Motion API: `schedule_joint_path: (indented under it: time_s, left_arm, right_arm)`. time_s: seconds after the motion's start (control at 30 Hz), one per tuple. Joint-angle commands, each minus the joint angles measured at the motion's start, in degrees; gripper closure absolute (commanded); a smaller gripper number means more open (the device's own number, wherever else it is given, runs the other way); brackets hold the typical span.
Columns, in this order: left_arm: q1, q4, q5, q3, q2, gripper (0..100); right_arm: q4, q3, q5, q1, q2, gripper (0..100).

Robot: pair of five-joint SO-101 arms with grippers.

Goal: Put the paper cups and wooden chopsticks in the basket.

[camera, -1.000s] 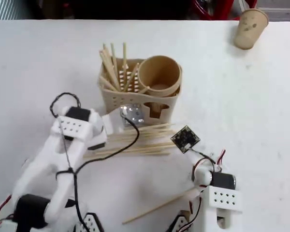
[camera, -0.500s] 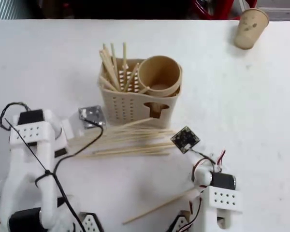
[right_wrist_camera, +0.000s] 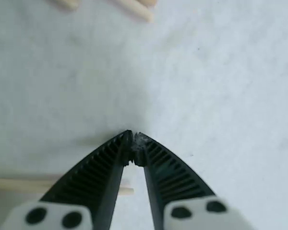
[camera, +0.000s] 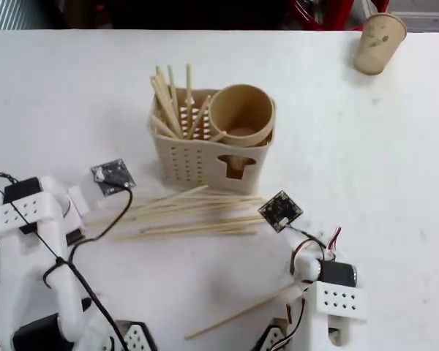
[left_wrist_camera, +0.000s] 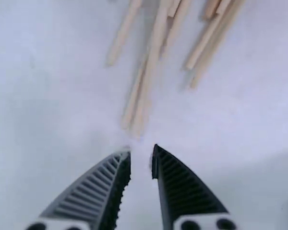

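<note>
A perforated beige basket (camera: 194, 157) stands mid-table with several wooden chopsticks (camera: 174, 99) upright in it and a paper cup (camera: 241, 113) beside them. A second paper cup (camera: 379, 42) stands at the far right corner. A loose pile of chopsticks (camera: 197, 216) lies in front of the basket, and one single chopstick (camera: 238, 313) lies nearer the arms. My left gripper (left_wrist_camera: 141, 158) hovers just off the pile's left ends (left_wrist_camera: 144, 91), narrowly open with nothing between its fingers. My right gripper (right_wrist_camera: 133, 138) is shut and empty over bare table, beside the single chopstick (right_wrist_camera: 19, 184).
The white left arm (camera: 25, 227) stands at the front left and the right arm (camera: 329, 289) at the front right. The white tabletop (camera: 366, 161) has free room to the right of the basket and behind it.
The left arm has drawn back leftward from the basket's front to the left end of the chopstick pile. The right arm has not moved.
</note>
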Motion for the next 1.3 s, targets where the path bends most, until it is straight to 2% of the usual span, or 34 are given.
schedule_joint_path:
  time_s: [0.0, 0.07, 0.13, 0.4, 0.5, 0.6, 0.7, 1.27]
  left_arm:
    - [-1.71, 0.62, -11.96, -3.34, -1.8, 90]
    - [-0.66, 2.55, -10.37, -4.22, -1.8, 90]
    - [3.38, 2.55, -6.51, -4.4, -1.8, 90]
    - [29.49, -0.35, 16.97, -3.34, -1.36, 90]
    - [35.12, -6.33, 23.56, 0.97, -1.36, 88]
    - [35.47, -14.07, 26.73, 6.51, -1.36, 85]
    - [35.38, -17.49, 26.81, 9.58, -1.36, 85]
    - [30.99, -21.89, 27.25, 10.2, -1.19, 86]
  right_arm:
    - [-0.75, -0.26, -0.09, 0.4, -0.4, 98.1]
    - [-0.84, -0.26, -0.09, 0.22, -0.4, 98.1]
    - [-0.84, -0.26, -0.09, 0.22, -0.4, 98.1]
    - [-0.84, -0.26, -0.09, 0.4, -0.4, 98.1]
    - [-0.84, -0.26, -0.09, 0.4, -0.4, 98.1]
    - [-0.75, -0.26, -0.09, 0.4, -0.4, 98.1]
    - [-0.75, -0.26, -0.09, 0.4, -0.4, 98.1]
    - [-0.66, -0.26, -0.09, 0.48, -0.4, 98.1]
